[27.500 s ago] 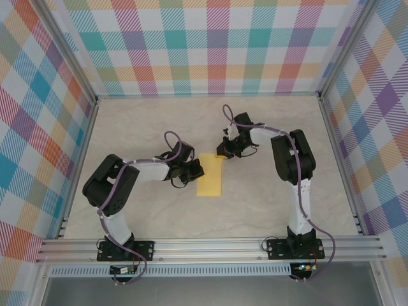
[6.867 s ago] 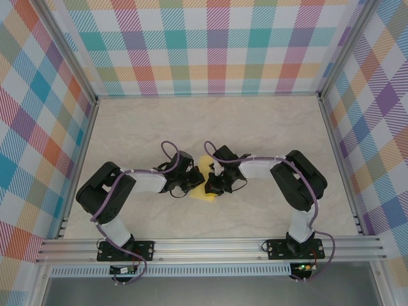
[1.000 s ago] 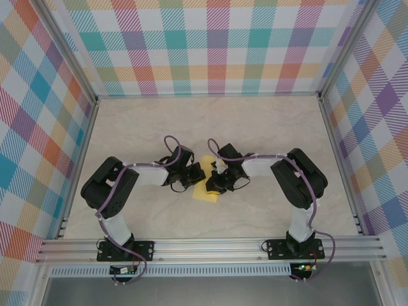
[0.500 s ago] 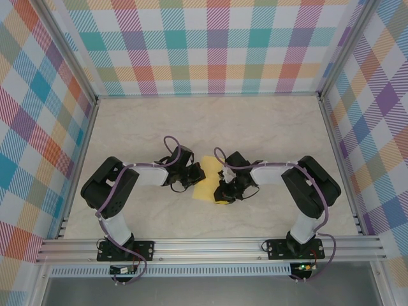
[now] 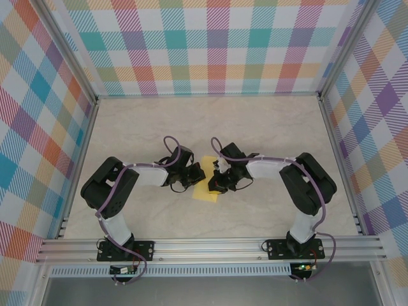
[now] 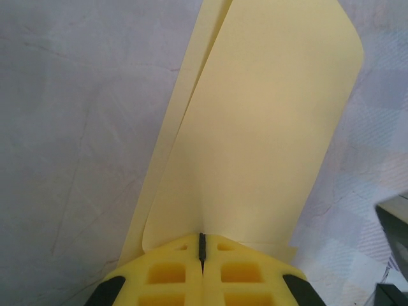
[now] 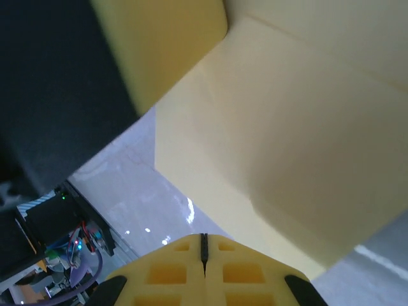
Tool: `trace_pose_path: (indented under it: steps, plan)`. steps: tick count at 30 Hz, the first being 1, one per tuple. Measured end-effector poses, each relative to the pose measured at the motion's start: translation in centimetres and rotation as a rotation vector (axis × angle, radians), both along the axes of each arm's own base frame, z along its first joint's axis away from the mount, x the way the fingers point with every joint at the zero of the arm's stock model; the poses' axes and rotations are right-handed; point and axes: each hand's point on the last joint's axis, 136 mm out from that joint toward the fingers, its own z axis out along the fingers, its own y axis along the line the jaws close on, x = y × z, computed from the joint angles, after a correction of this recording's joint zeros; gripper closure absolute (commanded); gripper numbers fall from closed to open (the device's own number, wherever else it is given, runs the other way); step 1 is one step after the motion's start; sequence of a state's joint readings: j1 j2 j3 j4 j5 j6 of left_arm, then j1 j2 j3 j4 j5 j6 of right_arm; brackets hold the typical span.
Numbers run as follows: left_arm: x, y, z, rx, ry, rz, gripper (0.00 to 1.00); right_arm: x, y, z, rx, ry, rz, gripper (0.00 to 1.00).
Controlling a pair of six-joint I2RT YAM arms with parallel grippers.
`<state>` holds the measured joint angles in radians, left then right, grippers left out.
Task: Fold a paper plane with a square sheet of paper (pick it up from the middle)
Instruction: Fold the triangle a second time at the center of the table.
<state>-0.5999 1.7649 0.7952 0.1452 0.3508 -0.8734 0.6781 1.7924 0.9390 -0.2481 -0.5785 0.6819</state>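
Yellow paper [image 5: 206, 192] is lying folded near the middle of the table [image 5: 268, 127], and both arms are bending inward over it, so most of it is hiding beneath their black wrists. Seen from above, the left gripper [image 5: 195, 174] is sitting at the paper's left edge and the right gripper [image 5: 217, 183] is sitting over its right side. The two are very close to each other, with slivers of yellow showing between them and on the near side.

On the left wrist camera, the left gripper [image 6: 203, 241] is pinching the near edge of the paper [image 6: 268, 127]. Its yellow fingers [image 6: 169, 275] are pressing tight together, with only a thin dark seam between them. The paper is running away from them in two layers: the upper one is lifting a little and ending in a rounded far corner, and the lower one is peeking out along the left.

On the right wrist camera, the right gripper [image 7: 203, 242] is likewise holding its fingers [image 7: 169, 274] flat against each other. Creased paper [image 7: 287, 146] is spreading across the upper right, its lower edge slanting just past the fingertips. I cannot tell whether any of it is caught between them. A blurred shape [image 7: 70, 102], yellow and black, is looming at the upper left, too close to make out
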Motion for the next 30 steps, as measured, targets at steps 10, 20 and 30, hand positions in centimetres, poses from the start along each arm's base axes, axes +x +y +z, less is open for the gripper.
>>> trace_pose_path:
  steps: [10, 20, 30]
  plan:
    - [0.0, 0.0, 0.1, 0.002, -0.005, -0.007, 0.98, -0.7, -1.0, -2.0, -0.024, 0.004, -0.008, 1.00]
    - [-0.4, 0.4, 3.3, -0.007, -0.051, -0.019, 0.90, -0.7, -1.0, -2.0, -0.024, 0.005, 0.000, 1.00]
    - [-1.3, -1.3, 2.2, -0.029, -0.037, -0.069, 0.92, -0.7, -1.0, -2.0, -0.027, 0.009, 0.001, 1.00]
